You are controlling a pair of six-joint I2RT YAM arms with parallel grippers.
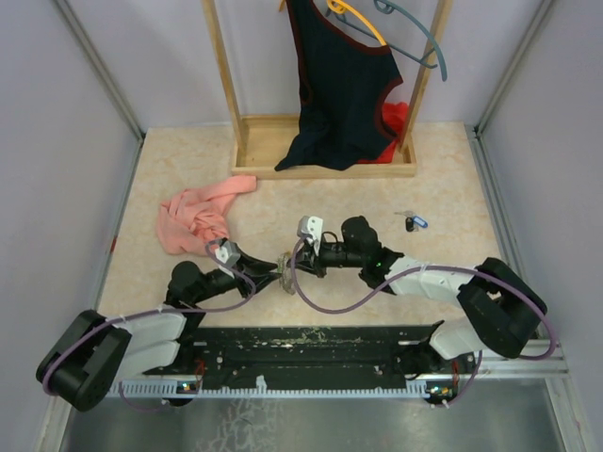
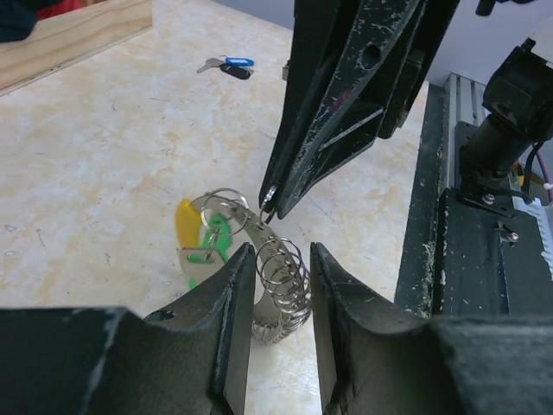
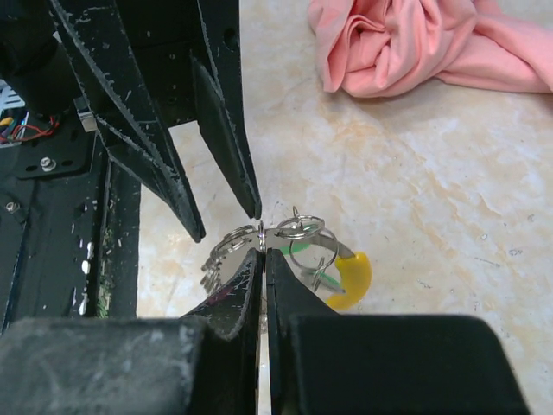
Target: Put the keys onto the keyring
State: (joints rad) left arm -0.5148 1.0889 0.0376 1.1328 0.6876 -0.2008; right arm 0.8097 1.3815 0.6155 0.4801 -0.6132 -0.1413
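Observation:
The keyring (image 2: pixel 251 223) is a curved metal band with a yellow piece (image 2: pixel 185 223), hanging well above the table between both grippers. It carries a stack of small split rings (image 2: pixel 281 281) and a green key (image 2: pixel 212 246). My right gripper (image 3: pixel 262 253) is shut, pinching one small ring on the band. My left gripper (image 2: pixel 278 259) is open, its fingers on either side of the ring stack with gaps showing. Both meet at the table's near middle (image 1: pixel 285 268). A blue key (image 1: pixel 419 222) and a black key (image 1: pixel 409 225) lie together on the table to the far right.
A pink cloth (image 1: pixel 193 215) lies crumpled at the left. A wooden rack (image 1: pixel 320 169) stands at the back with a dark garment (image 1: pixel 344 85) and hangers (image 1: pixel 415 38). The black base rail (image 1: pixel 311 344) runs along the near edge.

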